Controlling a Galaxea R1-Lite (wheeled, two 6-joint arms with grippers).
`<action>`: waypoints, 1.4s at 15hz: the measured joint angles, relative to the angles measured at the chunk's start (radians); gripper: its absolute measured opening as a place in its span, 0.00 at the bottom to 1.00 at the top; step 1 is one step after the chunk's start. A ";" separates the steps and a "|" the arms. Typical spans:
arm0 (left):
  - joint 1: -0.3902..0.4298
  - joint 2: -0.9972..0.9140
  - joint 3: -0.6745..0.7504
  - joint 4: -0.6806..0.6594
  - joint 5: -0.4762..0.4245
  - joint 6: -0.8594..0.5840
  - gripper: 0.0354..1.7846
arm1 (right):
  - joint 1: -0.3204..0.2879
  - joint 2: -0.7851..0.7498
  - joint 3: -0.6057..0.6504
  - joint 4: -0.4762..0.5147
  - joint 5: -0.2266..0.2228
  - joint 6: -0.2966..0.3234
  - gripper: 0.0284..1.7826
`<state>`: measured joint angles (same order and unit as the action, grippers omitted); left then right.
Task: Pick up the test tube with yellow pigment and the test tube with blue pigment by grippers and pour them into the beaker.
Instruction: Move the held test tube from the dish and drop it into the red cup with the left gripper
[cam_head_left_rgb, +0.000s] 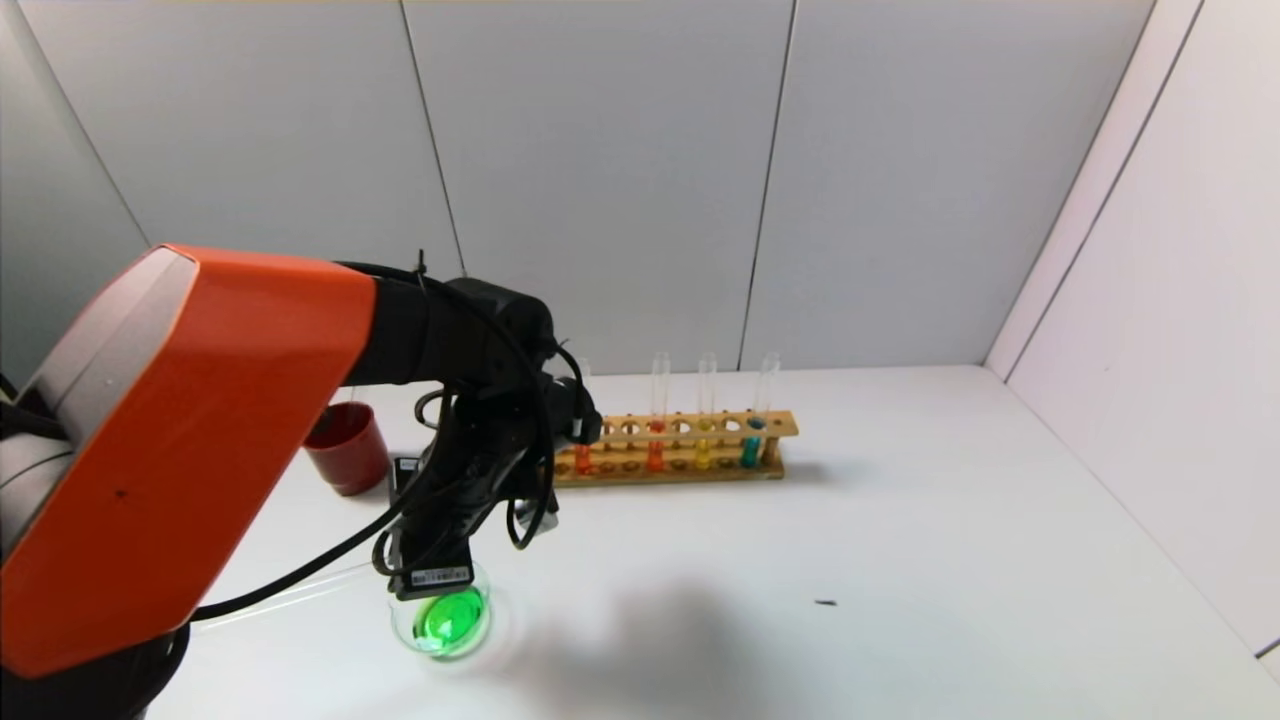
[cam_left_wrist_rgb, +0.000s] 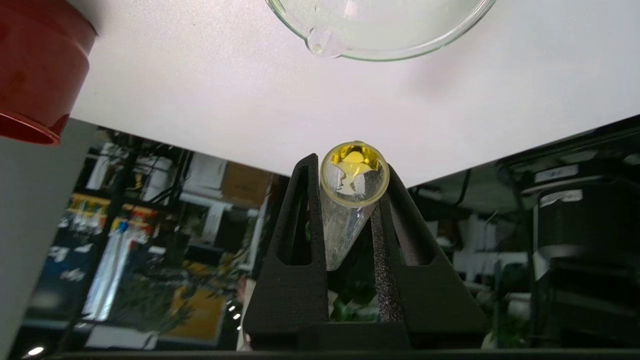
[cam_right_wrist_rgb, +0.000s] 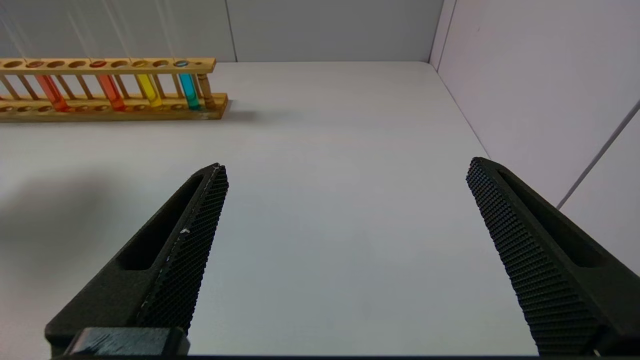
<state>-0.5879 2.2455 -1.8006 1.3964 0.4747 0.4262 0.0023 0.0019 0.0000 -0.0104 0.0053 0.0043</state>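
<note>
My left gripper (cam_left_wrist_rgb: 354, 167) is shut on the test tube with yellow pigment (cam_left_wrist_rgb: 350, 200), seen end on with yellow liquid in it. In the head view the left arm (cam_head_left_rgb: 470, 480) hangs over the beaker (cam_head_left_rgb: 487, 640), which holds bright green liquid; the fingers are hidden there. The beaker's rim and lip (cam_left_wrist_rgb: 350, 54) show just beyond the fingertips. The test tube with blue pigment (cam_head_left_rgb: 751, 445) stands in the wooden rack (cam_head_left_rgb: 780, 425), also in the right wrist view (cam_right_wrist_rgb: 189, 90). Another yellow tube (cam_head_left_rgb: 703, 445) stands beside it. My right gripper (cam_right_wrist_rgb: 345, 167) is open and empty over bare table.
The rack (cam_right_wrist_rgb: 210, 65) stands at the back of the white table with two orange-red tubes (cam_head_left_rgb: 655, 450) in it. A dark red cup (cam_head_left_rgb: 345, 450) stands left of the rack. A wall runs along the table's right side (cam_head_left_rgb: 1150, 380).
</note>
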 joint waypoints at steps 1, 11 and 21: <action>0.013 -0.027 0.002 -0.018 -0.033 -0.016 0.16 | 0.000 0.000 0.000 0.000 0.000 0.000 0.98; 0.291 -0.420 0.092 -0.317 -0.222 -0.149 0.16 | 0.000 0.000 0.000 0.000 0.000 0.000 0.98; 0.540 -0.453 0.229 -0.979 -0.280 -0.285 0.16 | 0.000 0.000 0.000 0.000 0.000 0.000 0.98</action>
<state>-0.0474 1.7926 -1.5721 0.4170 0.1951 0.1409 0.0023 0.0019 0.0000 -0.0100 0.0053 0.0047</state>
